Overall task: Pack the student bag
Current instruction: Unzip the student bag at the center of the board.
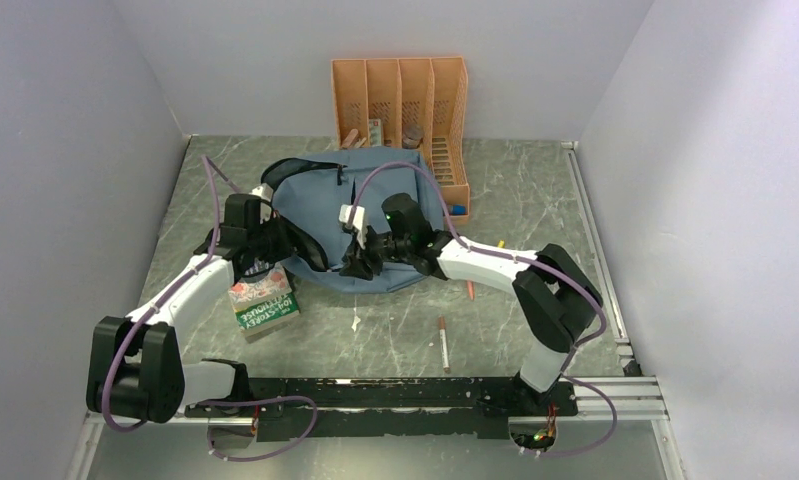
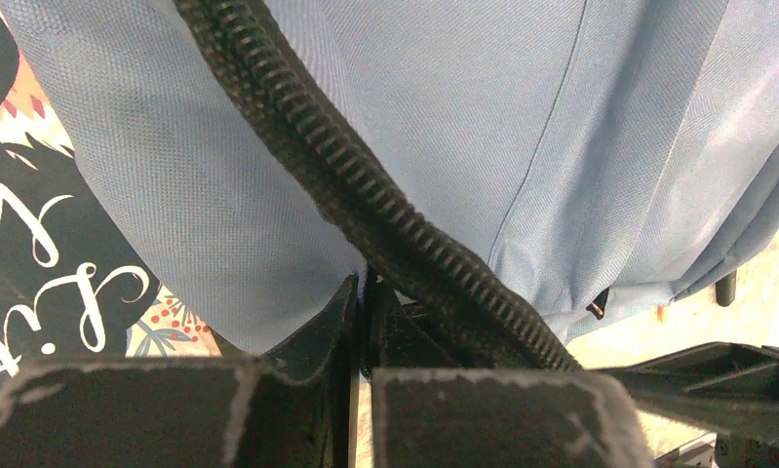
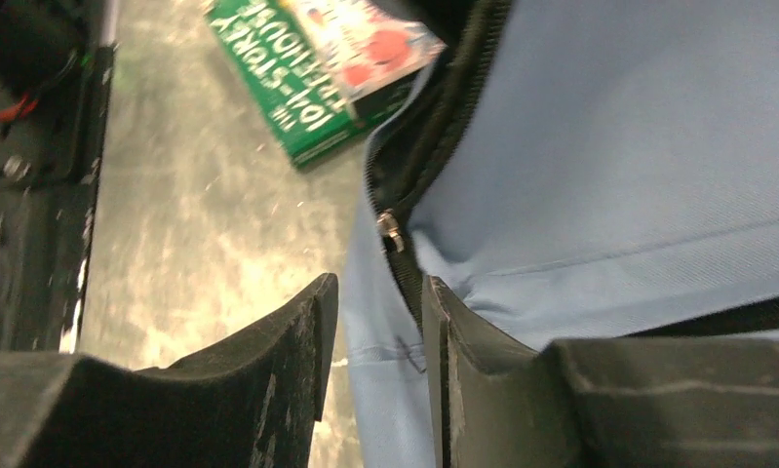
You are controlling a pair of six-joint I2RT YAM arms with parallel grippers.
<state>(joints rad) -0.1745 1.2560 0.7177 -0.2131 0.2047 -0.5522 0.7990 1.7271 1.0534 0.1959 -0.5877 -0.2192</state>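
Observation:
The student bag, dusty-blue with black zip trim, lies in the middle of the table with its opening toward the left. My left gripper is at the bag's left edge; in the left wrist view the jaws are shut, pinching the bag's fabric beside the black zip. My right gripper is at the bag's near edge. In the right wrist view its jaws stand apart, with blue fabric and zip lying between them against the right finger.
A green book lies at the bag's near-left corner, under the left arm. An orange file organizer stands at the back. Three pens or markers lie on the table near the right arm.

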